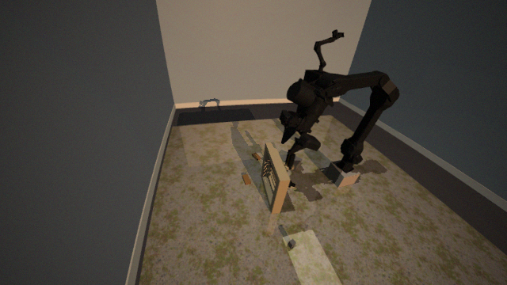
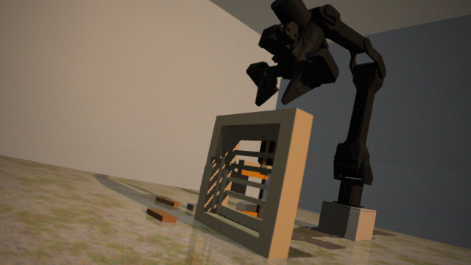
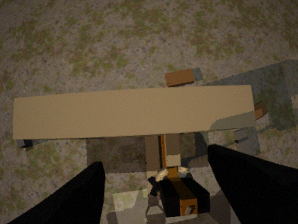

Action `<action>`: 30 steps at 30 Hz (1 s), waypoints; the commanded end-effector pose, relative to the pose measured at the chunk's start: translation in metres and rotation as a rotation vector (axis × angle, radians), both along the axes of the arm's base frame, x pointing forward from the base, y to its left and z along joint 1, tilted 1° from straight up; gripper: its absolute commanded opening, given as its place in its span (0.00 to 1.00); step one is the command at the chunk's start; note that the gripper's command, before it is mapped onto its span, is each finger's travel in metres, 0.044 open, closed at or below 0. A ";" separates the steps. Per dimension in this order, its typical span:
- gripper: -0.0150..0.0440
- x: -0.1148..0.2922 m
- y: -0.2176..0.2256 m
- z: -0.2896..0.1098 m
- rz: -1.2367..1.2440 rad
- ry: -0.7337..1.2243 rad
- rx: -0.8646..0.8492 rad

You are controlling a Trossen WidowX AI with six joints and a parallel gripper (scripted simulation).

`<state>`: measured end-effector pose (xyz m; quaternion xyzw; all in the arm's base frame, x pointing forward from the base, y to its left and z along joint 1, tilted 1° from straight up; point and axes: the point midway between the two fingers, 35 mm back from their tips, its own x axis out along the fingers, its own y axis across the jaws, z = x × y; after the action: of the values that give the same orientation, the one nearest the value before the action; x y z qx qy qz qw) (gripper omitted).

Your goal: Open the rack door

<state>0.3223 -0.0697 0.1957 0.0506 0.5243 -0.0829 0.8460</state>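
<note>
The wooden frame (image 1: 281, 194) (image 2: 291, 184) (image 3: 130, 112) stands upright. The slatted door (image 2: 254, 154) shows inside its opening and looks closed. The black handle with an orange stripe (image 2: 267, 147) (image 3: 187, 197) is on the door's robot side; in the exterior view it shows partly through the slats. My gripper (image 2: 271, 102) (image 3: 156, 160) is open and empty, pointing down above the frame's top edge in the exterior view. In the wrist view the handle appears between the two fingers but lower in the picture, below them in height. Contact with anything is not visible.
Two small orange-brown blocks (image 1: 246, 179) (image 1: 257, 156) (image 2: 161, 216) (image 2: 167, 201) (image 3: 179, 77) lie beyond the frame, on the side away from the arm. A dark small item (image 1: 291, 244) lies near a pale patch in front. The arm's base block (image 1: 348, 180) (image 2: 347, 221) stands at the right.
</note>
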 end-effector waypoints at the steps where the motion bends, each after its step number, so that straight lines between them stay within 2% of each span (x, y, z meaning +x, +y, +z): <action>1: 0.75 -0.007 -0.005 -0.008 -0.024 0.110 0.027; 12: 0.75 -0.035 -0.016 -0.015 -0.080 0.407 0.108; 30: 0.75 -0.033 -0.016 -0.036 -0.081 0.412 0.109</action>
<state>0.2891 -0.0860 0.1667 0.0977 0.6845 -0.0962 0.7160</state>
